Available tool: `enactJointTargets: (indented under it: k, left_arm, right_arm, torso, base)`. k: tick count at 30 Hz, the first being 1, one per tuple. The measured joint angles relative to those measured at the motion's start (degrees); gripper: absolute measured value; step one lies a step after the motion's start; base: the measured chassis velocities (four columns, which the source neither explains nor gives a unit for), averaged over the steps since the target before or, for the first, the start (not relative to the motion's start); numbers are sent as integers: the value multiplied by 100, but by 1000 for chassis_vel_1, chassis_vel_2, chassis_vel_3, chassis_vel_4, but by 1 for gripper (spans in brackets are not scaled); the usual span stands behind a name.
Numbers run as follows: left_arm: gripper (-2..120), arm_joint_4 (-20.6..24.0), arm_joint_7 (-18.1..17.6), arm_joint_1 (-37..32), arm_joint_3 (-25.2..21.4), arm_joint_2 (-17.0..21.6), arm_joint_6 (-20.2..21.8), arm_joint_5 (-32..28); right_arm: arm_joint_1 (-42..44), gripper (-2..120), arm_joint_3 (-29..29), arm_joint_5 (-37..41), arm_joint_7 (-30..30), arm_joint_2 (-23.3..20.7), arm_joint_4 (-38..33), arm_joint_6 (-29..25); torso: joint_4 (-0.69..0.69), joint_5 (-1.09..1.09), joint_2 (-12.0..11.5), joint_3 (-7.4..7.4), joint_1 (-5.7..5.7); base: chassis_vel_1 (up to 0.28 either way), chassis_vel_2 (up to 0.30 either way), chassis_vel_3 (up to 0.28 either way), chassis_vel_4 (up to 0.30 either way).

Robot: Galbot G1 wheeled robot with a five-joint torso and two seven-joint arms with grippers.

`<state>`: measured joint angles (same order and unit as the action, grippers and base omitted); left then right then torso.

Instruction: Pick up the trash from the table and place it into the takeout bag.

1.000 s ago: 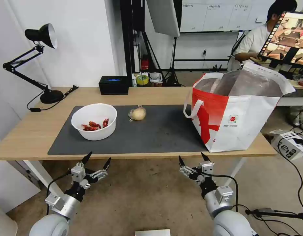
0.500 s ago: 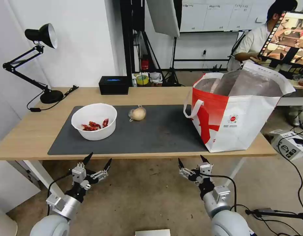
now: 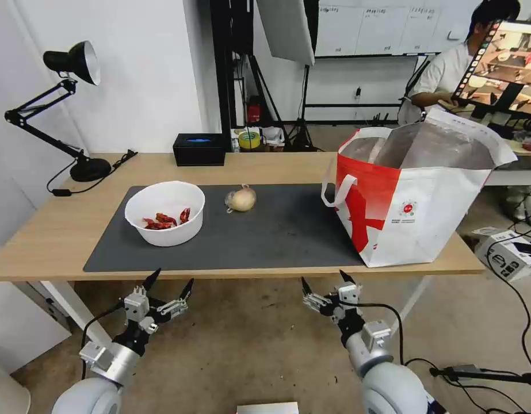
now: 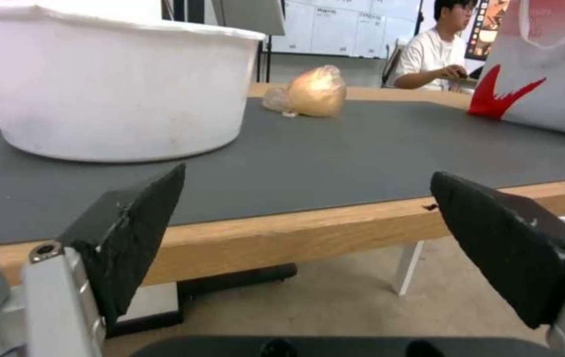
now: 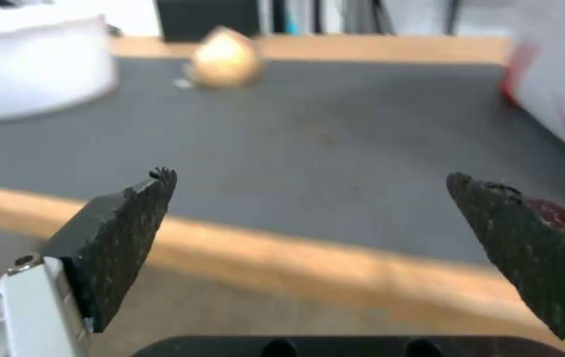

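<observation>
Waiting below the front edge of the table [image 3: 58, 230] with fingers spread and empty, the left gripper [image 3: 167, 282] is hanging idle while the right gripper [image 3: 323, 280] is moving—the white bowl [image 3: 164, 211] and tan bundle [image 3: 241, 199] are sitting on the grey mat [image 3: 277, 236], not yet inside the takeout bag [image 3: 415, 201].

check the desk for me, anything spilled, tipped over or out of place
Nothing stands out. The white bowl sits upright on the grey mat with its red scraps inside, the tan bundle lies beside it, and the takeout bag stands open at the desk's right end. No spills visible.
</observation>
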<state>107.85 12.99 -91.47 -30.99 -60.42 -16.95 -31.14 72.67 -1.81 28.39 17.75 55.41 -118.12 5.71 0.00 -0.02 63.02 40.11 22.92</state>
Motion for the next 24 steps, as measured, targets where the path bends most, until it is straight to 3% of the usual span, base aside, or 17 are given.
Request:
enactJointTargets:
  k: [7, 8, 16, 19, 24]
  left_arm:
    - [100, 76, -30, -5, -52, 23, 0, 18]
    - [100, 76, -30, -5, -52, 23, 0, 18]
    - [100, -5, -42, 6, -72, 56, 16, -34]
    - [100, -19, -41, 5, -70, 55, 16, -38]
    - [100, -137, -33, 59, -62, 174, -13, -119]
  right_arm:
    - [-2087, 100, 977, 723, -287, 34, 946, -50]
    - [-2087, 100, 977, 723, -287, 34, 946, -50]
    - [-4138, 100, 2038, 1064, -186, 852, 2518, 238]
    - [-4335, 100, 2114, 1077, -186, 1000, 2753, 271]
    - [-4925, 100, 2300, 1209, -177, 1633, 3711, 562]
  torso:
    - [0, 0, 0, 1, 1]
    - [0, 0, 0, 1, 1]
    - [1, 1, -1, 1, 1]
    - [0, -1, 0, 0, 0]
    - [1, -1, 0, 0, 1]
  base:
    - [0, 0, 0, 0]
    - [0, 0, 0, 0]
    - [0, 0, 0, 0]
    - [0, 0, 0, 0]
    - [0, 0, 0, 0]
